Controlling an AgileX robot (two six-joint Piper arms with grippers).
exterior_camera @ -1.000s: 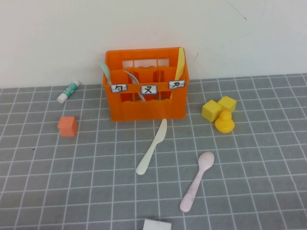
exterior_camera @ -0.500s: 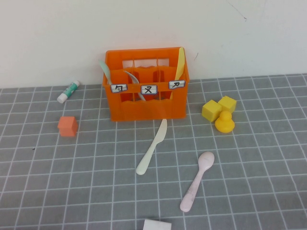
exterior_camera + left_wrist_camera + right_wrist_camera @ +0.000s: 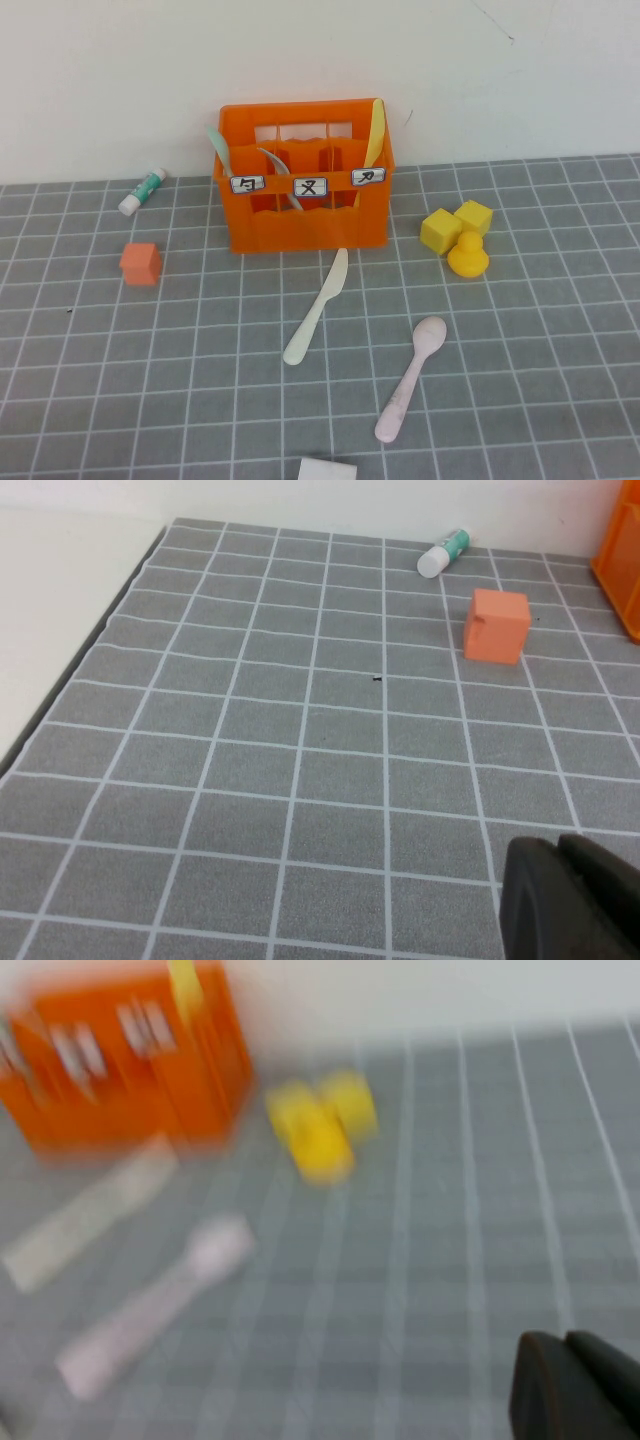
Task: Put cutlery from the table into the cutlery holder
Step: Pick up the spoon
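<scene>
The orange cutlery holder (image 3: 305,190) stands at the back of the grey gridded table (image 3: 550,350), against the wall. A yellow knife (image 3: 376,130) leans in its right compartment, and grey-blue handles (image 3: 272,162) stick up further left. A cream-white knife (image 3: 318,308) lies on the table just in front of the holder, with a pale pink spoon (image 3: 410,380) nearer and to its right. Neither arm shows in the high view. My left gripper (image 3: 560,855) hovers shut and empty over bare table well short of the orange cube (image 3: 496,625). My right gripper (image 3: 565,1345) is shut and empty, right of the spoon (image 3: 160,1305).
A white-and-green tube (image 3: 142,190) lies left of the holder, with a small orange cube (image 3: 141,263) in front of it. Two yellow blocks (image 3: 455,225) and a yellow duck (image 3: 467,255) sit right of the holder. A white object (image 3: 327,469) pokes in at the near edge.
</scene>
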